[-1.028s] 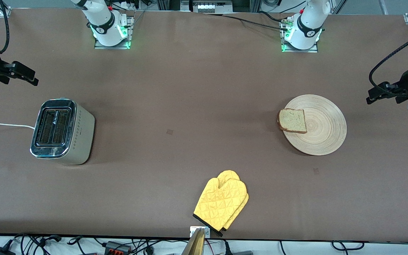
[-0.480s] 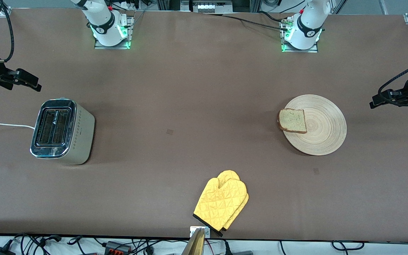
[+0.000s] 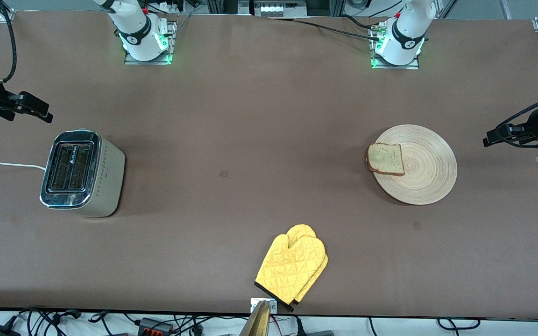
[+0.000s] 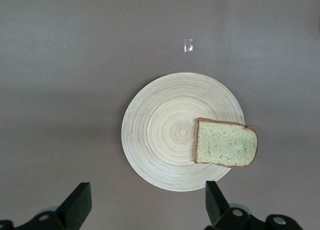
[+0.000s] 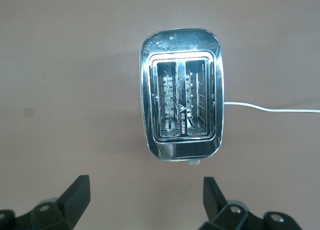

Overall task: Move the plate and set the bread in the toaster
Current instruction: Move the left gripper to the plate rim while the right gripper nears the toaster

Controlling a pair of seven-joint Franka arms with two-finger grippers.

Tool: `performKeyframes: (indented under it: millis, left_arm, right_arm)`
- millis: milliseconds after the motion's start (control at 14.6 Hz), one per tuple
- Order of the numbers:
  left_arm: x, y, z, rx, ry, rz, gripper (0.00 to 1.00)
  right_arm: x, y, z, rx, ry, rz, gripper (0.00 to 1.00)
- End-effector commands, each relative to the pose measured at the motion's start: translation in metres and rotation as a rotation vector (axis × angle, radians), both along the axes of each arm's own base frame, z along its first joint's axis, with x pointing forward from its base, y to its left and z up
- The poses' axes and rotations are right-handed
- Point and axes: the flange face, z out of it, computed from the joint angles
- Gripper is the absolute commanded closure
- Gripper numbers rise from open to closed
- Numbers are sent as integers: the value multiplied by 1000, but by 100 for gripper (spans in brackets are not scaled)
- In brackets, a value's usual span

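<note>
1. While nothing is held yet, I judge the task at its very start: bread (image 3: pixel 385 158) lies on the plate (image 3: pixel 425 179), toaster (image 3: pixel 82 173) slots empty in my right wrist view

2. My left gripper (image 4: pixel 145 202) hangs in the air at the left arm's end of the table, fingers spread wide, holding nothing

3. My right gripper (image 5: pixel 145 200) hangs at the right arm's end, near the toaster, fingers spread wide too, nothing between them

4. The plate sits flat on the table (image 3: pixel 250 140) toward the left arm's end; my left wrist view shows it whole just ahead of the fingertips, not touched

5. The bread lies flat on the plate's edge toward the table's middle, one crust corner overhanging the rim

6. The toaster stands upright well apart from the plate, at the right arm's end, white cord (image 3: pixel 3 164) trailing off the table edge

7. A yellow oven mitt (image 3: pixel 292 268) lies nearer the front camera, between the two, not in the way

8. Next move, as I judge it: left gripper descends to the plate rim; a thin flat edge calls for a low, careful pinch without tipping the bread off
</note>
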Motion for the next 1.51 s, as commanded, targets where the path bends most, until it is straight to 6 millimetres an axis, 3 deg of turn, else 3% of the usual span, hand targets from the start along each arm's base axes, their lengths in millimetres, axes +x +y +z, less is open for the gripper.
performKeyframes:
  millis: [0,69,548,685,822,1097,1234,1439]
  left_arm:
    - [3,-5,10,-12,-1,-9,0]
    - [4,-11,10,-9,1,-15,0]
    - [4,-22,19,-8,3,-34,0]
    - [5,-24,29,-5,-18,-35,0]
    - [4,-25,32,-5,-18,-37,0]
    - [-13,-37,46,2,15,-51,0]
    - [-9,-30,40,-26,16,-29,0]
    - [-1,5,17,-123,37,28,0]
  right_arm:
    - [5,8,4,11,-12,16,0]
    - [7,16,1,20,-11,30,0]
    - [15,21,-11,20,6,41,0]
    - [20,39,-22,17,20,76,0]
    - [21,41,-24,21,23,70,0]
    - [22,41,-24,30,20,63,0]
    - [22,45,-25,39,22,72,0]
    - [28,58,-34,75,31,85,0]
